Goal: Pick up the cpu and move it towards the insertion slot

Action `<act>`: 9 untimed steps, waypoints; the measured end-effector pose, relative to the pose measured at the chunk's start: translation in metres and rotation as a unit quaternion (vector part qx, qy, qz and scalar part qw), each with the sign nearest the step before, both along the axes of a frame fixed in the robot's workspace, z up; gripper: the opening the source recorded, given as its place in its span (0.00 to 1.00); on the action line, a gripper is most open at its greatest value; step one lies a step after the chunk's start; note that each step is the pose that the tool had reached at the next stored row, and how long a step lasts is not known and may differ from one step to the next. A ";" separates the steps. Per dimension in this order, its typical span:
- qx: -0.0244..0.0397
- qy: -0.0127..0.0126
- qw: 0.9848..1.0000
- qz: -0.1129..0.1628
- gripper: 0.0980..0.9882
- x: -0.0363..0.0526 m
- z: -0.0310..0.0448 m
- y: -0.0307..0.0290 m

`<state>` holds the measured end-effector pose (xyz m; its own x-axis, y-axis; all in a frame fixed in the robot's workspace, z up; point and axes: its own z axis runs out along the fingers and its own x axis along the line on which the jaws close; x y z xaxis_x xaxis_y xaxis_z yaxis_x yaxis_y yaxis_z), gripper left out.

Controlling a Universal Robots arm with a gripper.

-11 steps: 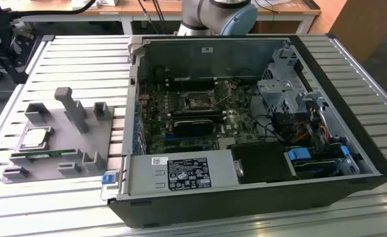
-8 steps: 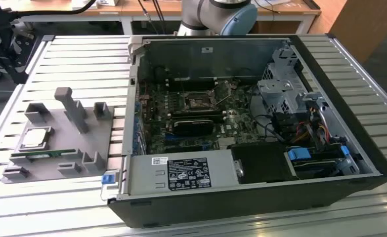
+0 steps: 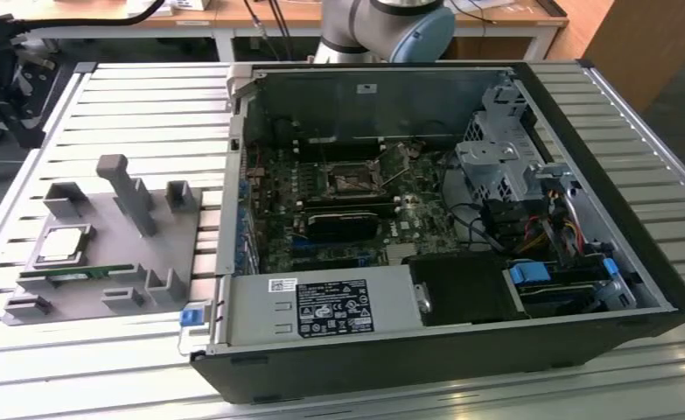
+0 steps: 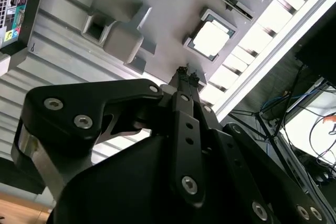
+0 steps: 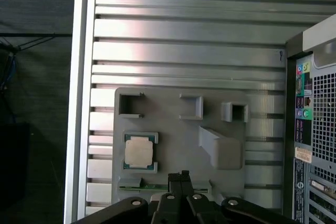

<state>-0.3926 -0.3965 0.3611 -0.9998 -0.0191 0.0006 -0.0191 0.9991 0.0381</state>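
- gripper [image 5: 181, 176] [image 4: 185, 73] in both wrist views: clenched, fingertips pressed together, nothing held, nothing touched.
- hanging above the grey fixture plate [image 5: 173, 124], near the cpu [image 5: 139, 152] but apart from it.
- cpu lying flat in a square pocket by the plate's edge, toward the worktop [image 3: 143, 105] edge at the exterior view's left.
- memory stick [image 5: 152, 186] just beside the cpu.
- insertion slot [image 3: 351, 182] inside the open computer case [image 3: 436, 359], well apart from the cpu.

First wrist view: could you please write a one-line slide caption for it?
Closed gripper above the gray tray, near the cpu resting in its pocket, beside the computer case.
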 end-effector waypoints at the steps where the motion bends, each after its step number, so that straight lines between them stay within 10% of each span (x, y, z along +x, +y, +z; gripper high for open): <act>1: 0.000 0.000 1.000 0.000 0.01 -0.0017 0.0000 0.0000; 9: 0.000 0.000 1.000 0.000 0.01 -0.0254 -0.0022 -0.0002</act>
